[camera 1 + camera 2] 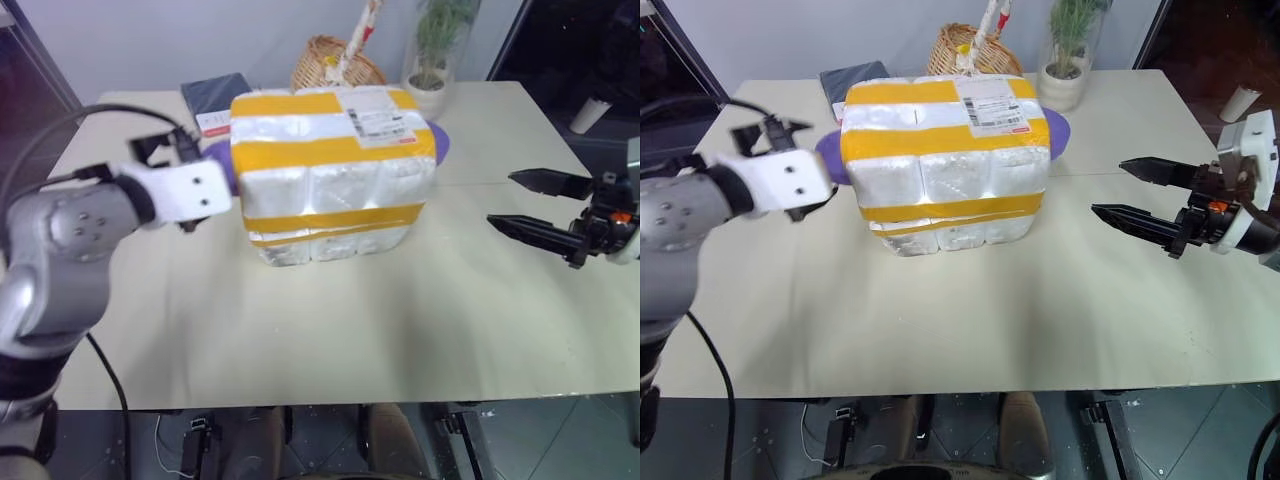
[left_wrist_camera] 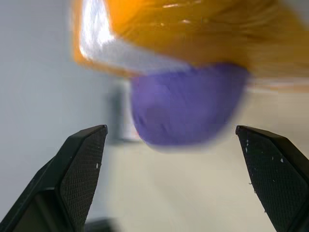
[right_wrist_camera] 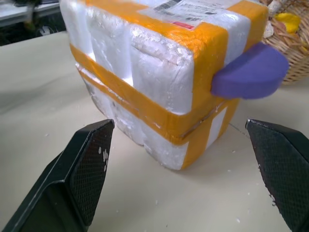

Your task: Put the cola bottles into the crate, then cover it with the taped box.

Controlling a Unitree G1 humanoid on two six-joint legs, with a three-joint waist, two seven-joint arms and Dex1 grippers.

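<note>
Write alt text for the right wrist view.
A yellow-taped white foam box stands on a beige table, seated on a low foam crate, a purple handle on its side; the open right gripper faces it.

The box (image 1: pixel 330 170) is white foam with wide yellow tape stripes, and it carries a white label (image 1: pixel 380 118) with black print and a thin red line. On two sides of the box a purple handle (image 3: pixel 250 71) sticks out. The table (image 1: pixel 420 310) is pale beige. Behind the box stands a woven basket (image 1: pixel 335 62) in light brown, with something yellow inside. A dark blue-grey book (image 1: pixel 215 95) lies near it. The plant (image 1: pixel 440 30) is green, in a white pot (image 1: pixel 428 95). Both grippers have black fingers (image 3: pixel 89 164) with a fine mesh pattern.
</note>
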